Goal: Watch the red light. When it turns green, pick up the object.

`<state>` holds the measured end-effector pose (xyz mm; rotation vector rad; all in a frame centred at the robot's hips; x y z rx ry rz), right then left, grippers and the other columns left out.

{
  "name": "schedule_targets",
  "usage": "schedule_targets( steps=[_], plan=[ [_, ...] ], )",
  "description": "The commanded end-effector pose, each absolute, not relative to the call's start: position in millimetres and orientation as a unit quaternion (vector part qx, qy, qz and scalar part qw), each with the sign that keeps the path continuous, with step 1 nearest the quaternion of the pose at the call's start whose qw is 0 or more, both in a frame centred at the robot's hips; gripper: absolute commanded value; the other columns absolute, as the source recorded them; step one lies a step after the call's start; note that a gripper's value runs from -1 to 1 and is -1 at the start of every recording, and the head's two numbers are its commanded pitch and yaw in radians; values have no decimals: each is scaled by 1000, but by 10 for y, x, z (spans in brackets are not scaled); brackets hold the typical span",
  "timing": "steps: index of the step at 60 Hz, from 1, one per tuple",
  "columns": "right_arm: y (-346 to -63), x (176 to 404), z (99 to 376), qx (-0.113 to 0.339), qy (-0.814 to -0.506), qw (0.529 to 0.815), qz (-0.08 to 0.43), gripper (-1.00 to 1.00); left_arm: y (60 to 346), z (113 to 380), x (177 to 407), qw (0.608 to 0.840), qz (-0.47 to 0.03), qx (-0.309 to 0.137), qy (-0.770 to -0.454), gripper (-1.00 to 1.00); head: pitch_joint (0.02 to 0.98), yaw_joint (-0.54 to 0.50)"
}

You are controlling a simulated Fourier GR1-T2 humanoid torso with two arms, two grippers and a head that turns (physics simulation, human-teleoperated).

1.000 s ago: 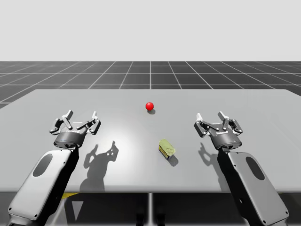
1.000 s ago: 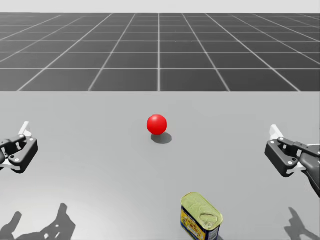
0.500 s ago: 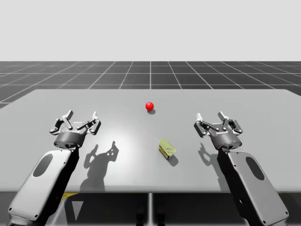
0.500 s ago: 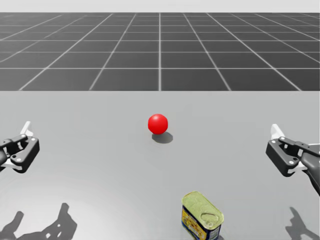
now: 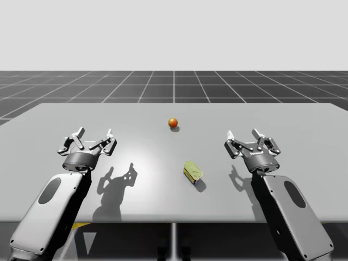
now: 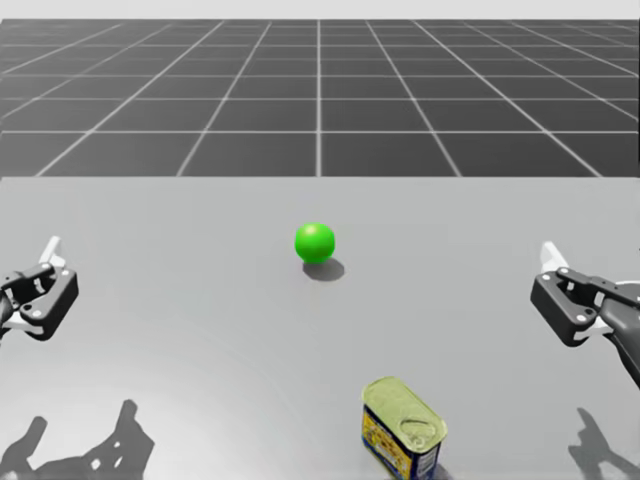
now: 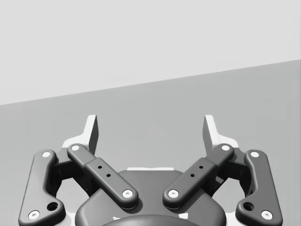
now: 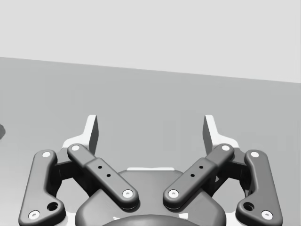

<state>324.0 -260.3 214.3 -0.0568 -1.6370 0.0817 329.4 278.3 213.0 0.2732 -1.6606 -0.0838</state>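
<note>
The signal ball (image 6: pixel 314 242) sits on the grey table (image 5: pixel 304 125) near the middle, toward the far side. It reads clear green in the head view, but in the high view the same ball (image 5: pixel 173 122) looks orange-red, so the two views disagree on its colour.

The oblong can (image 6: pixel 402 440) stands on the table with its yellow-green pull-tab lid up and its blue and yellow sides below. It is nearer to me than the ball and a little toward my right, and the head view's bottom edge cuts off its base. In the high view the can (image 5: pixel 192 171) lies between my two arms, closer to the right one and well apart from both.

My left gripper (image 7: pixel 150 129) hovers over bare table with its fingers spread wide and nothing between them. My right gripper (image 8: pixel 150 129) is spread the same way, also empty. In the head view the left gripper (image 6: pixel 35 300) is cut by the picture's edge, and the right gripper (image 6: pixel 575 305) is partly cut too.
</note>
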Motion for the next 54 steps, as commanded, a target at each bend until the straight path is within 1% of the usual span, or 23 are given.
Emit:
schedule_targets(
  steps=[1, 29, 35, 44, 47, 48, 50, 54],
  plan=[
    [-2602, 3242, 2146, -25, -730, 682, 36, -1000, 2780, 2127, 3295, 666, -38, 120, -735, -1000, 595, -8],
    [-2568, 3258, 2097, -26, -725, 687, 42, -1000, 2746, 2136, 3292, 662, -46, 120, -738, -1000, 855, -117],
    [-2560, 3260, 2093, -26, -724, 688, 42, -1000, 2743, 2144, 3286, 661, -46, 120, -739, -1000, 869, -124],
    [-2546, 3254, 2098, -23, -724, 688, 43, -1000, 2731, 2153, 3274, 661, -45, 119, -740, -1000, 858, -118],
    [-2533, 3233, 2130, -13, -726, 686, 44, -1000, 2728, 2156, 3268, 661, -44, 117, -740, -1000, 854, -119],
    [-2534, 3223, 2147, 4, -721, 691, 53, -1000, 2728, 2156, 3268, 661, -44, 117, -740, -1000, 852, -119],
    [-2526, 3191, 2171, 6, -723, 689, 48, -1000, 2726, 2156, 3264, 662, -44, 117, -739, -1000, 850, -118],
    [-2508, 3099, 2247, 38, -724, 687, 54, -1000, 2726, 2155, 3261, 663, -42, 116, -739, -1000, 844, -112]
  ],
)
